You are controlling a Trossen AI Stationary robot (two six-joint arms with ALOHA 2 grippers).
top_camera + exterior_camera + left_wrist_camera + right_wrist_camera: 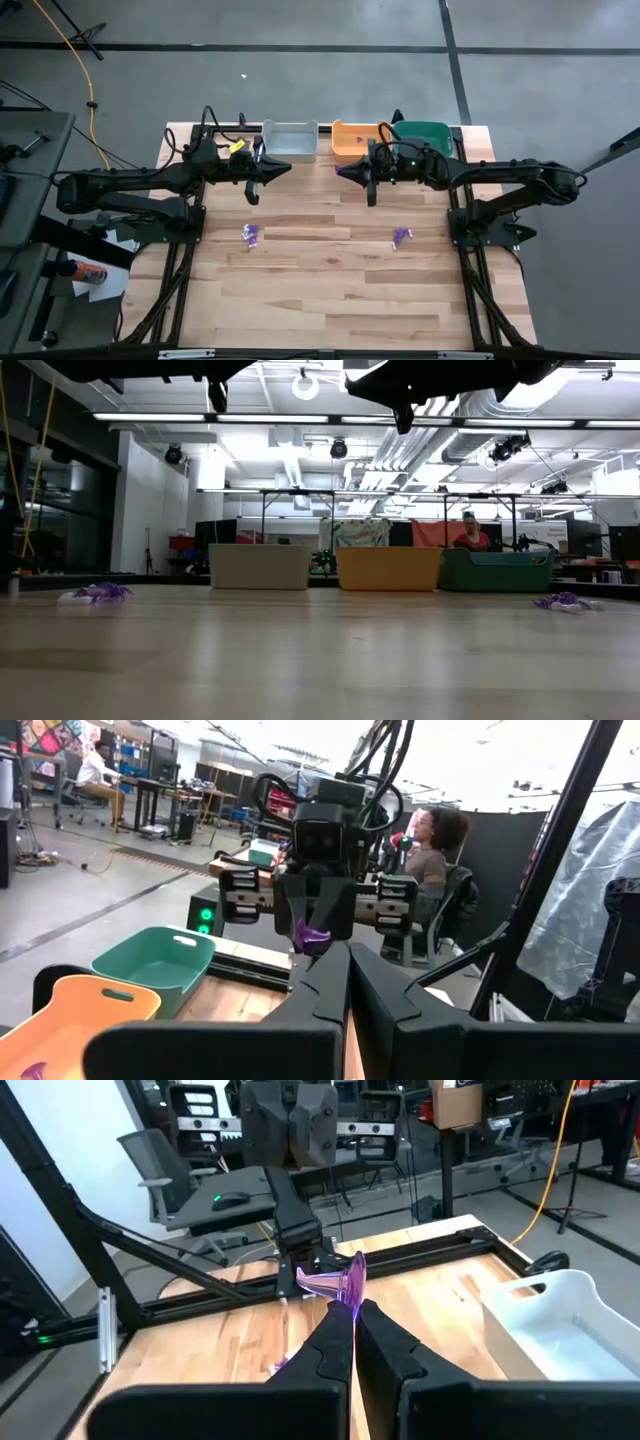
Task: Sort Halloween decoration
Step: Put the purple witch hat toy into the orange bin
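The Halloween decoration shows as small purple trinkets. One (250,233) lies on the table's left half and one (401,236) on its right half; the low view shows them too, the left trinket (100,592) and the right trinket (563,601). A third purple trinket (340,1283) is in my right gripper (350,172), which is shut on it high over the table's far middle, in front of the orange bin (355,138). My left gripper (285,168) faces it, shut and with nothing in it, its fingers (345,980) pressed together. My right gripper pinches the purple trinket by its near edge (350,1300) between the free ends of its two fingers. The fingers lie about level and point toward the table's left. The trinket sticks out past the fingertips, lifted well clear of the table.
Three bins stand in a row at the far edge: grey (290,140), orange, and teal (420,135). A purple piece (30,1072) lies in the orange bin (70,1020). People sit in the room beyond the table. The wooden top (330,290) is bare toward the near edge.
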